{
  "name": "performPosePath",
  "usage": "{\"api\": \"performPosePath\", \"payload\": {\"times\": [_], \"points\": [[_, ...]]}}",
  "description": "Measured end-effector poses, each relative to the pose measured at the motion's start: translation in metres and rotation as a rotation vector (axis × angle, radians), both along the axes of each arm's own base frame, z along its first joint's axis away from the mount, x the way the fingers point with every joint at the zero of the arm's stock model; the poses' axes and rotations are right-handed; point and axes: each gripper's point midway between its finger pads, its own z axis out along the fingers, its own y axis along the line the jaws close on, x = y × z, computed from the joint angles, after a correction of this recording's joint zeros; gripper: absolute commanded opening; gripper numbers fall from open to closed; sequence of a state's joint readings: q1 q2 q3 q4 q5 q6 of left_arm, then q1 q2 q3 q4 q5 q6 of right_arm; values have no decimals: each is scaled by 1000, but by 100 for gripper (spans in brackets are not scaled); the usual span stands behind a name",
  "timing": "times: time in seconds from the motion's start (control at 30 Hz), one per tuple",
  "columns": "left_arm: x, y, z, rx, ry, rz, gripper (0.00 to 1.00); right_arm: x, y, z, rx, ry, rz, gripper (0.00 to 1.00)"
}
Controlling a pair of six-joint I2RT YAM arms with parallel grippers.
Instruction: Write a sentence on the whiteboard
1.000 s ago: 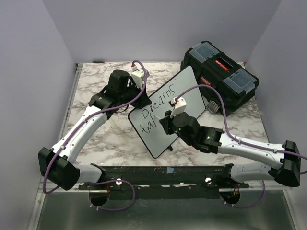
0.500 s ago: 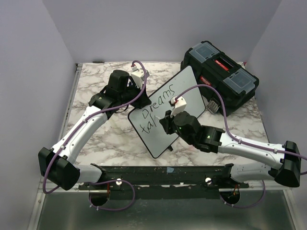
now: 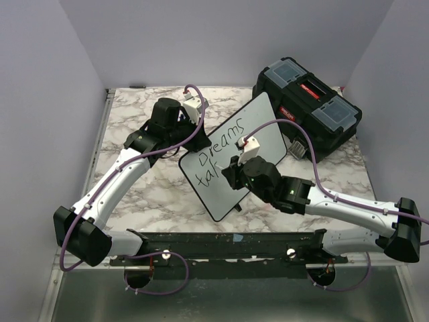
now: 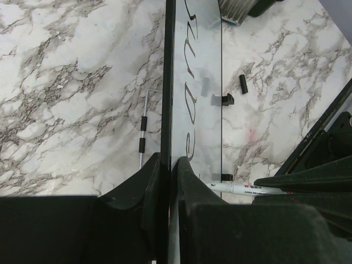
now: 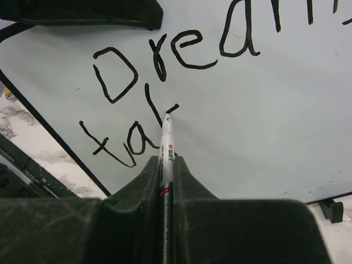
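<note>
The whiteboard [image 3: 265,124] lies slantwise at the centre of the top view on the marble counter [image 3: 167,198], with a black toolbox [image 3: 308,111] at the upper right. The left gripper [image 4: 166,165] has its jaws clamped on the board's black rim. The right gripper [image 5: 165,165] has its jaws closed on a white marker [image 5: 166,137], whose tip touches the board. The sentence [image 3: 224,143] reads "Dreams" above "tal".

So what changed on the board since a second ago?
The right gripper, shut on the marker, crept a little toward the counter's front edge and added a short new stroke after "tal" in the sentence. The left gripper stayed clamped on the whiteboard edge; the whiteboard and black toolbox did not move.
</note>
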State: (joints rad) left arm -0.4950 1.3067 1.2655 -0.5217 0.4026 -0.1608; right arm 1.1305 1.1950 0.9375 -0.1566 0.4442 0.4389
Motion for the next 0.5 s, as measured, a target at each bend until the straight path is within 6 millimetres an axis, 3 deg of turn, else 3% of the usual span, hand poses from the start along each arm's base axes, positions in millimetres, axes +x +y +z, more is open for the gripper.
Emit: {"api": "performPosePath", "payload": {"times": [0.5], "points": [[0,0,0,0,-1,1,0,-7,1,-6,13,27,30,1]]}}
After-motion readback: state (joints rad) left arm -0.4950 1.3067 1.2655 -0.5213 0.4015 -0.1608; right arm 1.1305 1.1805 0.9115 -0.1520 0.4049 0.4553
